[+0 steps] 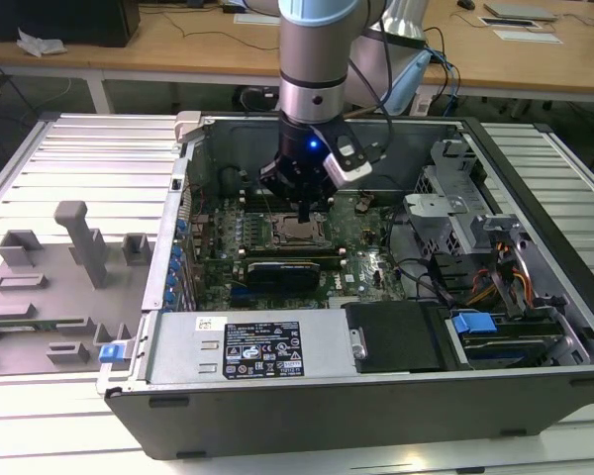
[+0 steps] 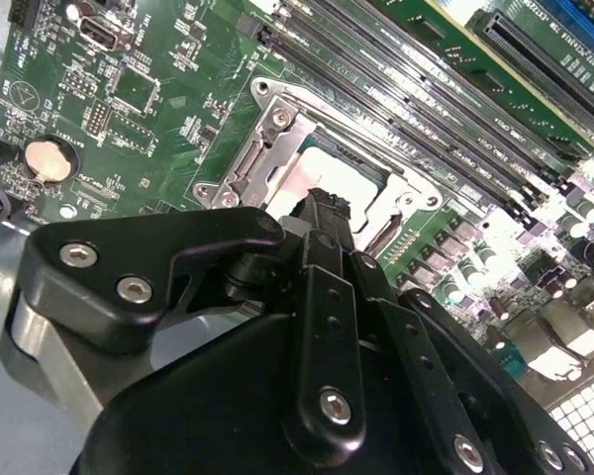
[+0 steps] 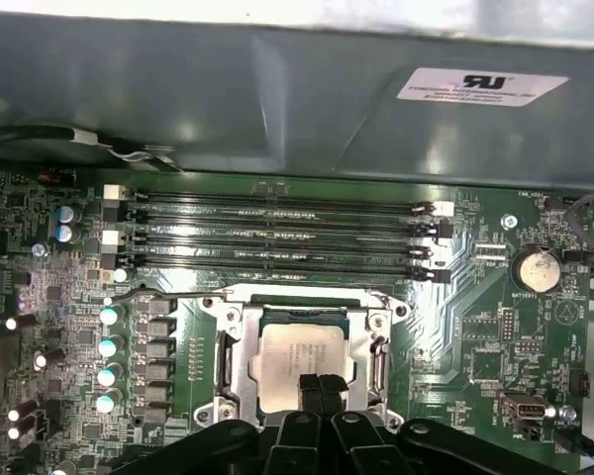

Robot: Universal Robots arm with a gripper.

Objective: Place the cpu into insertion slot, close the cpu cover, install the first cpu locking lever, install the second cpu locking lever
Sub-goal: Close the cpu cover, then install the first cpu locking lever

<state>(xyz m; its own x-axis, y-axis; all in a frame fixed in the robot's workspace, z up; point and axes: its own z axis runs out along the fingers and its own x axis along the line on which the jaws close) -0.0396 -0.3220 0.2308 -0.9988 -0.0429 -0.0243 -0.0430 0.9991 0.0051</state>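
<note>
Gripper [image 3: 320,388]: fingers closed together, empty, tips resting on the cpu [image 3: 295,351].
Cpu: seated in the insertion slot [image 3: 303,311]; placement apparently done.
Cpu cover [image 3: 230,348]: down around the chip.
Locking lever [image 3: 163,293]: latching cannot be told; likely outstanding.

A green motherboard [image 1: 371,265] lies in an open grey metal computer case [image 1: 307,416]. Four long black RAM slots [image 3: 277,237] lie parallel, near a round silver coin battery [image 3: 536,267].
</note>
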